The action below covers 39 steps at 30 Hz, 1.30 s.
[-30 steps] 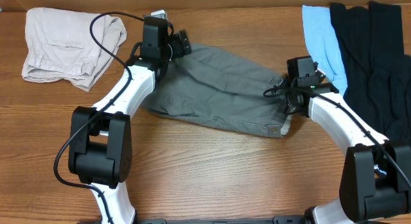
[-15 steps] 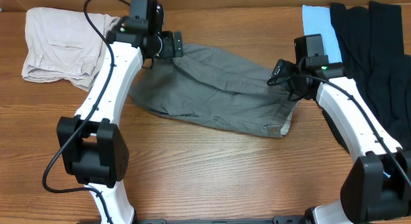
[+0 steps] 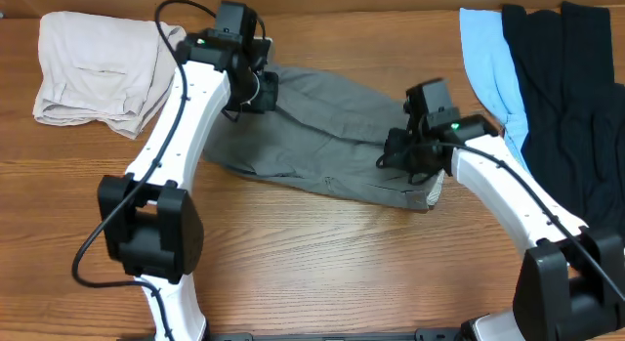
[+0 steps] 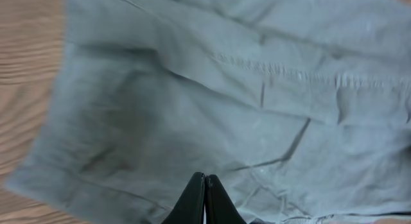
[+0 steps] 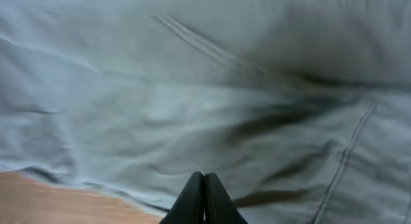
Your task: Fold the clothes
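Two sets of jaws, both pressed tight together, and neither has any cloth between its tips that I can see. My left gripper (image 4: 205, 185) hangs over the far-left corner of the grey shorts (image 3: 332, 136). From that wrist the fabric spreads wide below me, with a stitched seam (image 4: 308, 73) running across it and creases fanning out, so I judge I'm riding above the cloth rather than in it. My right gripper (image 5: 204, 185) is over the opposite end of the shorts, beside the waistband (image 3: 422, 192), where the paler lining peeks out at the near corner. That wrist view is smeared, so I cannot tell whether my tips brush the cloth.

Why one arm at each end? The shorts lie slanted on the table (image 3: 312, 273), rumpled but already folded in half lengthwise, and turning one half over the other called for a hold at both ends together. Closed tips suit pressing or smoothing, and I reckon I'd have to part them to pinch an edge.

Left of the shorts and well apart sit the cream-beige shorts (image 3: 93, 63), not my job. Right of the shorts, beyond the waistband end, lie the light-blue garment (image 3: 485, 48) and the black garments (image 3: 566, 97). They are near my right arm, so that's the side where a careless swing could drag the wrong cloth
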Tool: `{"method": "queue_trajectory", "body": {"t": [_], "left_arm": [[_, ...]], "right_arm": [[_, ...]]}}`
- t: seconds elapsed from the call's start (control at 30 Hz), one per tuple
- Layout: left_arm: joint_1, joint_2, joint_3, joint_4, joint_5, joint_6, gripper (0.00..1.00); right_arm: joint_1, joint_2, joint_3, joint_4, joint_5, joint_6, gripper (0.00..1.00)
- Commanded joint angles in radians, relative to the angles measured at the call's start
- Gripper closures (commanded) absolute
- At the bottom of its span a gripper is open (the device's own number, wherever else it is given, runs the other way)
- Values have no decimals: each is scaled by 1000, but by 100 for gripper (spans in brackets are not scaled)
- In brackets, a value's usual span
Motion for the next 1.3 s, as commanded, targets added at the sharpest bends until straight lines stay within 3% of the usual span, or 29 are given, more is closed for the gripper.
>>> {"method": "queue_trajectory", "body": {"t": [0.0, 0.23, 0.63, 0.8, 1.1, 1.27], "left_arm": [[-55, 39, -23, 14, 37, 56, 96], [-138, 150, -27, 77, 7, 71, 96], [-145, 258, -27, 114, 6, 66, 96], [-145, 299, -27, 261, -2, 37, 96], [-146, 303, -27, 655, -1, 25, 96], [-146, 304, -27, 760, -1, 25, 96]], "right_arm": [[-16, 3, -58, 42, -8, 36, 96], [-27, 5, -71, 148, 1, 35, 96], [-27, 81, -71, 219, 11, 41, 96], [-27, 87, -71, 233, 11, 48, 96], [-27, 87, -71, 238, 23, 48, 96], [-27, 87, -71, 272, 84, 64, 96]]}}
